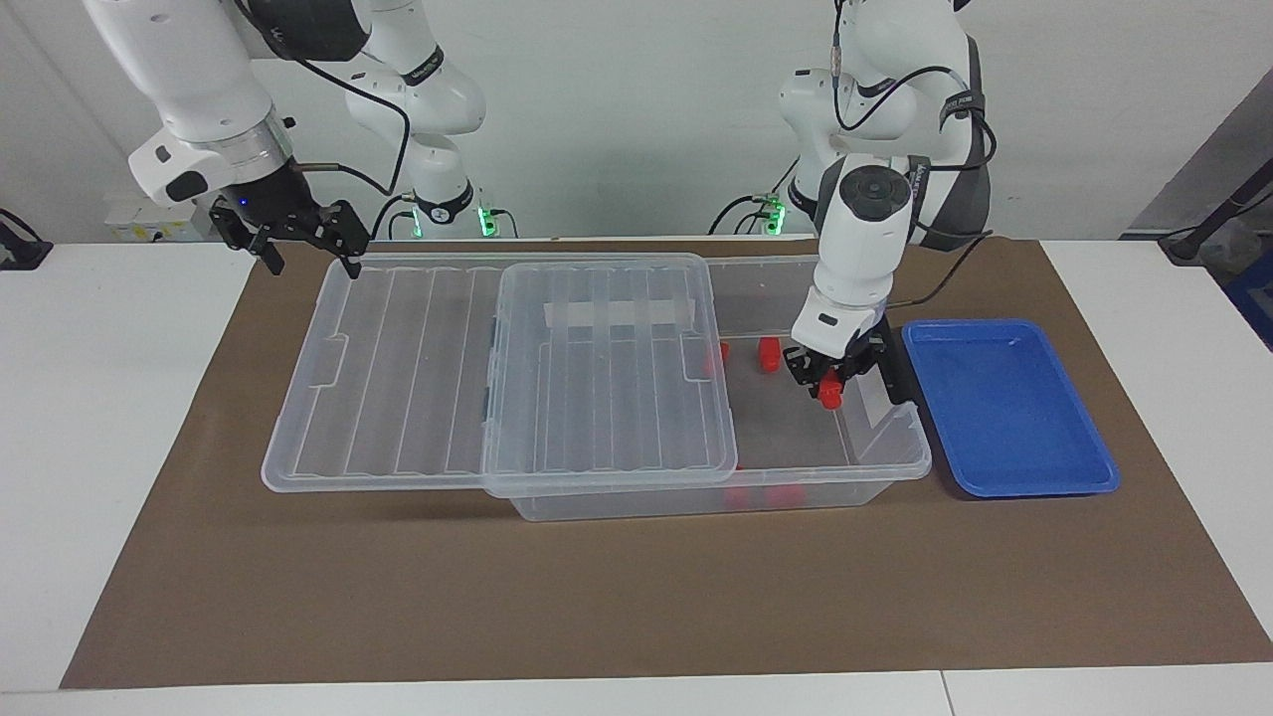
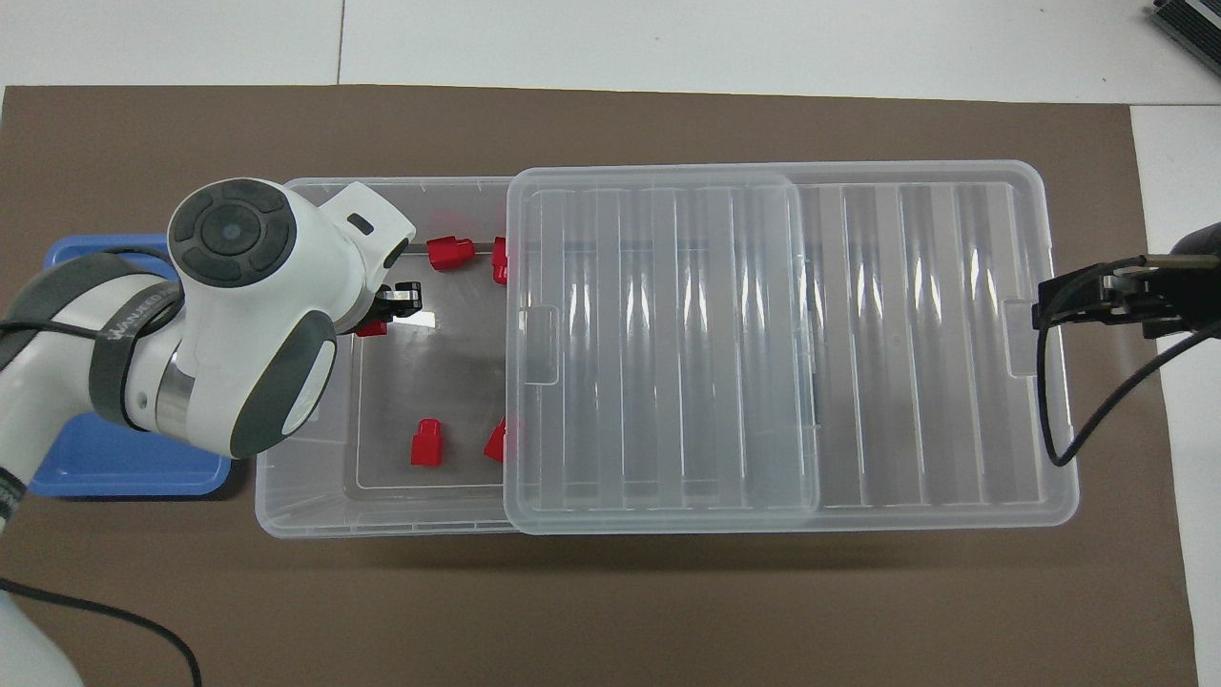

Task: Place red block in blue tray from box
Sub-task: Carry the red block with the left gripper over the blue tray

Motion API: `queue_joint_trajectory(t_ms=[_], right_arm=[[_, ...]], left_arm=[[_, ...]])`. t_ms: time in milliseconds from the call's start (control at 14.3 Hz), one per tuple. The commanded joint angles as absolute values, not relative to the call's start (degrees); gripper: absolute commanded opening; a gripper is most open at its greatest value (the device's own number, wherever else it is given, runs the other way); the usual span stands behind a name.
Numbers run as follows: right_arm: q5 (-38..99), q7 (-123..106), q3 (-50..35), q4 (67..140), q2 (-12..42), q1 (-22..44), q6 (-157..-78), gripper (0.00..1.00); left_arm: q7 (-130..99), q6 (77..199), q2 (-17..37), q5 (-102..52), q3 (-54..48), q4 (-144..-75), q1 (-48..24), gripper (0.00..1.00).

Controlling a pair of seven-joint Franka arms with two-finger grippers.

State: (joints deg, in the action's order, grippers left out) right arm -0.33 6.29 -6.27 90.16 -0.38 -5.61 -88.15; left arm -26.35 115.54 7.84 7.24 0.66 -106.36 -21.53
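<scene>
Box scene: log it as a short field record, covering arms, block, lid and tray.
left gripper: inside the box, shut on the red block
right gripper: waits over the lid's end
lid: slid toward the right arm's end, box partly open
other red blocks: on the box floor
blue tray: beside the box, no block in it

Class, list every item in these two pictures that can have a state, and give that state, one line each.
Large clear plastic box: partly uncovered, loose red blocks inside.
Ribbed see-through lid: slid toward the right arm's end.
Shallow blue plastic tray: empty.
Small red plastic block: gripped, over the box.
Left gripper: shut on the block.
Right gripper: open, at the lid's end.
</scene>
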Motion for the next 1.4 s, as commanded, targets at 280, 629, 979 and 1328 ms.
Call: queue_joint_trajectory(t_ms=[280,629,979,1328], right_arm=[[-0.09,6.5,-6.33,93.52,-2.72,-6.42,-88.86,1.0],[0.09,6.59,-6.06,93.25,-2.72,-6.42,-88.25,1.0],[0.53,6.5,-6.06,93.51,-2.72,-6.33,-88.94,1.0],[0.79,5.89,-5.98,97.82,-3.34,-8.44,-95.79,0.13]], left_arm=[[-19.37,101.44,3.18,2.73,2.1,-98.53,-19.96,0.0],[0.14,98.7,0.44,2.2,2.11,-98.87,-7.93,0.0],[14.03,101.77,0.18,2.2,2.29,-100.63,1.3,0.0],[21.97,108.44,0.44,2.2,2.37,-105.02,6.41,0.0]])
